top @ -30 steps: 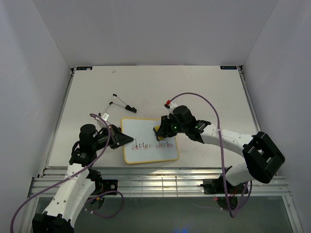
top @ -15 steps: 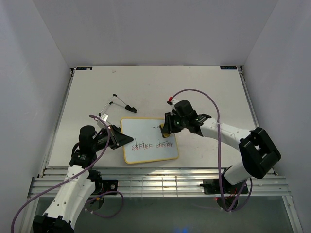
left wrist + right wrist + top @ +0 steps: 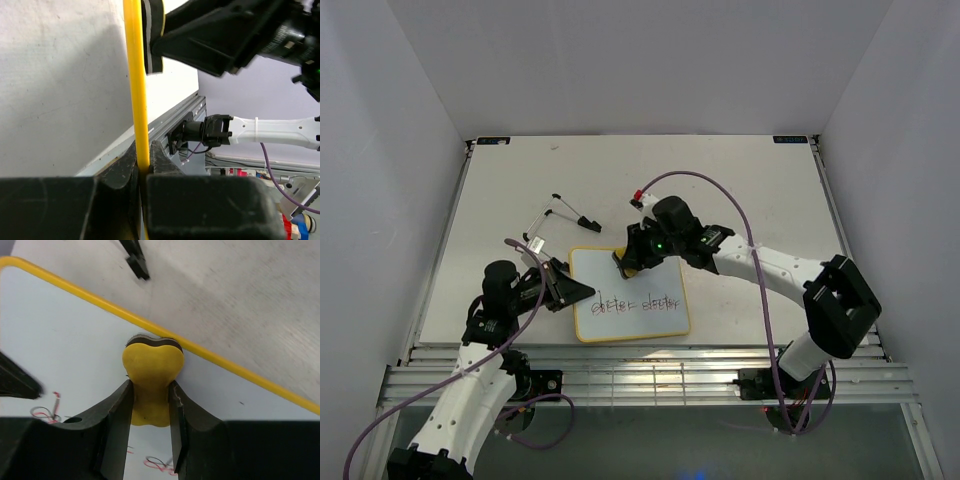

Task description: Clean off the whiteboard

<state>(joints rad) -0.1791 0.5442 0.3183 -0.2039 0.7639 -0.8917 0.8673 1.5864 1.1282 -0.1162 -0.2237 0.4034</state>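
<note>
From above, the board (image 3: 640, 282) was held up off the table, tilted, close to the table's (image 3: 760, 180) near edge, a little left of middle, with a line of scrawl (image 3: 636, 303) across its near half. The left gripper (image 3: 578, 290) pinched the board's left rim. The right gripper (image 3: 626, 262) held a yellow eraser (image 3: 631, 270) just inside the board's far rim. Some small black bits (image 3: 576, 214) lay toward the table's far-left corner, apart from the board. The far and right edges were well apart from it.

From the left wrist, the board (image 3: 136, 75) showed edge-on as a yellow strip, both fingers pressed against it. The eraser (image 3: 152, 35) touched its face.

From the right wrist, the fingers (image 3: 117, 415) clamped the eraser's (image 3: 152, 360) waist, its head against the yellow rim.
</note>
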